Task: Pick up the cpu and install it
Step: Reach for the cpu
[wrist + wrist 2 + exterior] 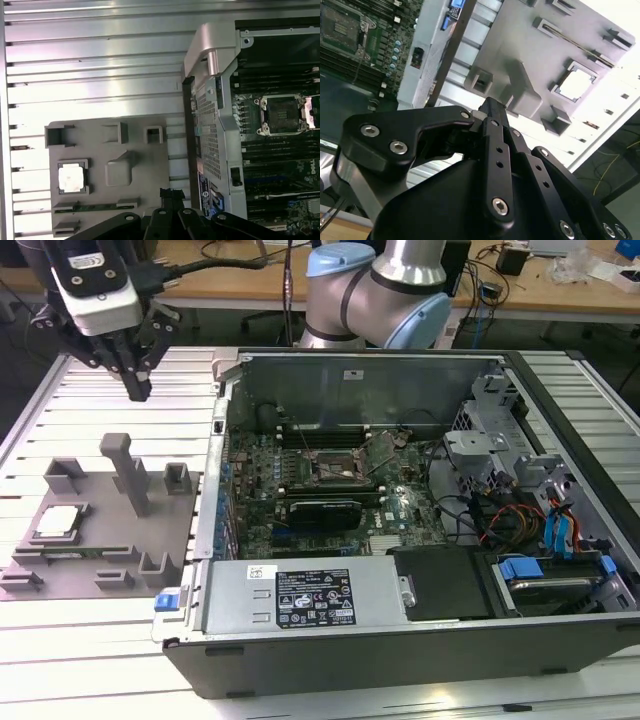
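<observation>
In the exterior view the gripper (137, 392) hangs in the air over the far side of the grey tray (110, 550). Its fingers are pressed together to one point, with nothing between them. The cpu (57, 522) lies flat in a square pocket of the tray, lower than the gripper and well apart from it. A tall post (128, 475) stands on the tray to the exterior view's right of the cpu. To the exterior view's right of the tray lies the open case (400, 650), with the motherboard (390, 510) and its socket (338, 470) inside. This view also shows the arm (380, 290) behind the case and the slatted table (90, 660).

In the second wrist view the gripper's black body covers much of the scene. The closed tips meet in front of the post. Beyond them the cpu's bright top is seen in its pocket.

The first wrist view looks down from above. Here the case wall (212, 130) stands between the tray and the socket.
</observation>
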`<state>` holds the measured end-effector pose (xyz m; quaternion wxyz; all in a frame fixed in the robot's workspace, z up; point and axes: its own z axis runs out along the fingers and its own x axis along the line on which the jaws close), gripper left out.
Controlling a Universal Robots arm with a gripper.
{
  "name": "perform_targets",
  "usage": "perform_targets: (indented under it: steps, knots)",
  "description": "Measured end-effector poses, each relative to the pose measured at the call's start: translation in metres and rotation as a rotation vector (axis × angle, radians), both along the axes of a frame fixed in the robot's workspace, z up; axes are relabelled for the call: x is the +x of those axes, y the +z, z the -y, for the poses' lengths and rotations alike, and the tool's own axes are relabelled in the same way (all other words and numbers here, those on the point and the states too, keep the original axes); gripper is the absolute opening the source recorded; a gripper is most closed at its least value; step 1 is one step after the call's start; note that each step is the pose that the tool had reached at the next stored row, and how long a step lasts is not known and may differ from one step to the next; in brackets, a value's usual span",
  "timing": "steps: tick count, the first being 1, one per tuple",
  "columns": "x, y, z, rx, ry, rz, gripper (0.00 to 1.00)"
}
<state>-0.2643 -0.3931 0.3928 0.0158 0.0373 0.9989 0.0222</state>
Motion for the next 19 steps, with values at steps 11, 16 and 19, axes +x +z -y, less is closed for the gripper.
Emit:
perform_targets:
  steps: [11,16,19]
  knots:
    - [-0.0383,-0.0091,0.0000,-0.0001,0.000,0.0010,0.11]
    - [-0.0562,-0.0139,0.0000,0.0000,0.000,0.0011,0.11]
    - [-0.0679,-0.0161,0.0000,0.0000,0.000,0.0011,0.11]
